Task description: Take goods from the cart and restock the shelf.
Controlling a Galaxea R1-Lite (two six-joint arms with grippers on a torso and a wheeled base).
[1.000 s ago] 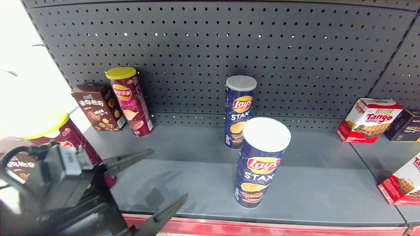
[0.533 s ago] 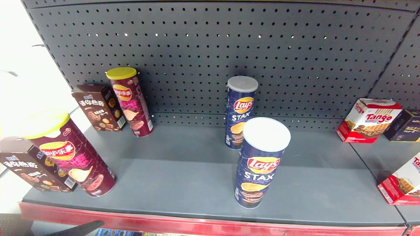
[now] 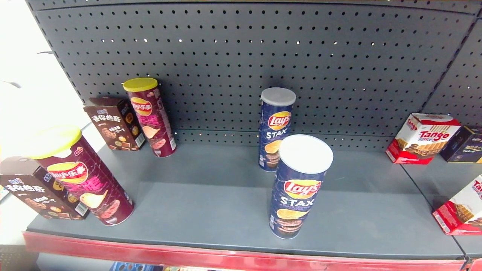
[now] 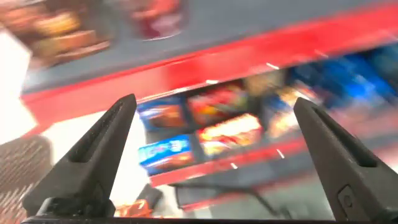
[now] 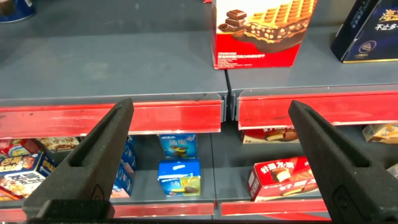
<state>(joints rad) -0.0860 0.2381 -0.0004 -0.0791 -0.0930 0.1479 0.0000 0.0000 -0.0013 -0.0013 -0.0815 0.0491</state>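
The grey shelf [image 3: 211, 203] holds two maroon chip cans with yellow lids, one at the front left [image 3: 81, 177] and one at the back [image 3: 148, 116]. A brown cookie box [image 3: 35, 192] stands beside the front can, and another brown box [image 3: 115, 122] beside the back one. Two blue chip cans stand mid-shelf, front [image 3: 299, 188] and back [image 3: 275, 128]. My left gripper [image 4: 214, 102] is open and holds nothing, below the shelf's red edge [image 4: 205, 62]. My right gripper [image 5: 211, 104] is open and holds nothing, level with the red edge [image 5: 180, 115] under a wafer box [image 5: 261, 31].
Red-and-white wafer boxes [image 3: 425, 137] [image 3: 461, 209] and a dark box [image 3: 463, 145] stand on the right section. A perforated back panel [image 3: 241, 56] closes the shelf. The lower shelf holds blue packets [image 5: 179, 176] and red boxes [image 5: 280, 177]. Free room lies between the maroon and blue cans.
My open left gripper, beside the front maroon can a second ago, has dropped below the shelf and left the head view. The front can and brown box now stand uncovered.
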